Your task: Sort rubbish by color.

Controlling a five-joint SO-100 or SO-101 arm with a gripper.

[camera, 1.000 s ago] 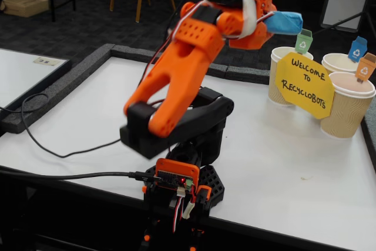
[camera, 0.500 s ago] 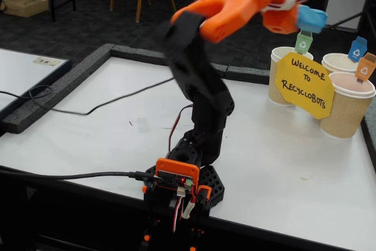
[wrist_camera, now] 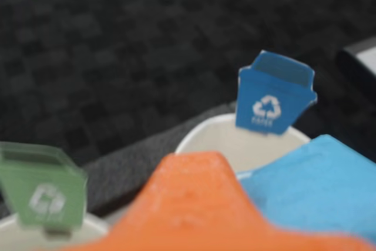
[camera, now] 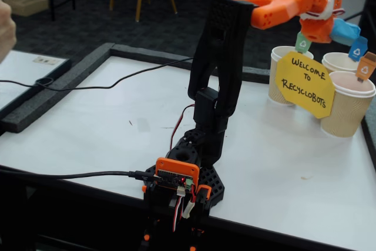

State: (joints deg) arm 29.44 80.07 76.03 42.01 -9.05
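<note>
The gripper (camera: 342, 29) pinches the light blue paper wad (camera: 345, 30) in the air, just short of the blue-tagged paper cup (wrist_camera: 226, 140), whose open mouth lies ahead and below in the wrist view.

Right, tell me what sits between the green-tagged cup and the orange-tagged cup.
In the fixed view, the yellow Recyclobots sign spans the gap between the green-tagged cup and the orange-tagged cup, leaning against both.
</note>
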